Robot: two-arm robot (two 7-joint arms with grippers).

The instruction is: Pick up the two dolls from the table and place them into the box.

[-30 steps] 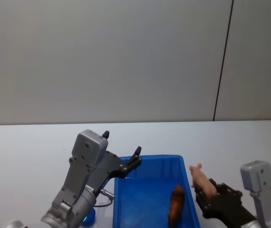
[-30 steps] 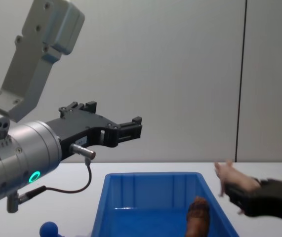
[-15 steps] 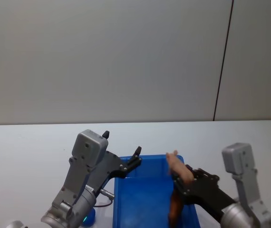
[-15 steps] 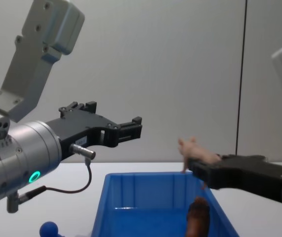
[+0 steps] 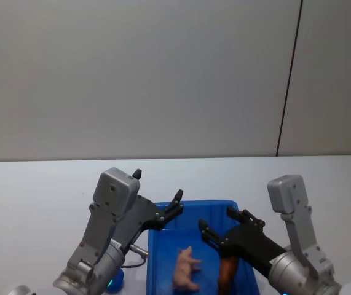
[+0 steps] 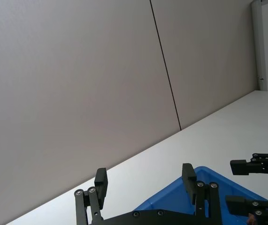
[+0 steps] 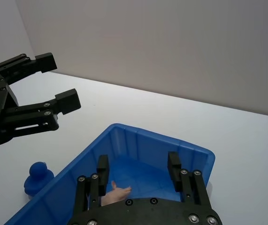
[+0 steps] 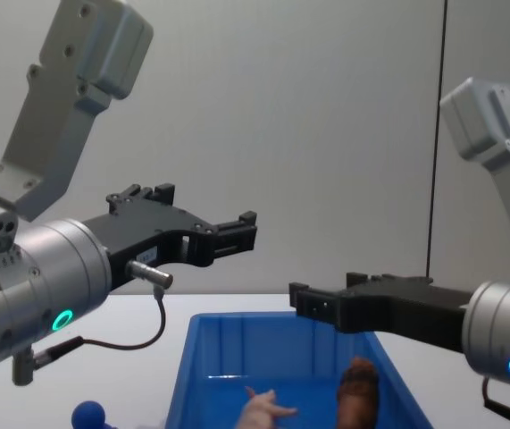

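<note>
The pale pink toy pig with pointed ears (image 5: 186, 269) lies on its side on the floor of the bright blue plastic box with a thick rim (image 5: 193, 203). The shaggy reddish-brown toy lion (image 5: 227, 273) is in there too, just beside the pig, near the box's right wall. So both dolls are off the flat white table (image 5: 40, 184) and inside the box.

The right gripper (image 5: 217, 220) hangs over the box, above the dolls. Its two black fingers are spread wide and hold nothing. The left gripper (image 5: 158, 185) hovers by the far left corner of the box. Its fingers are spread apart as well, and they are empty.

A small round blue thing (image 7: 37, 176) sits on the table just beside the left wall of the box. I cannot tell what it is.

I think the putting-in step is done — the job looks finished. The next move should be an easy one: lift both arms up and pull them back, away from the box. They should go gently so no finger bumps the rim or tips the box.
</note>
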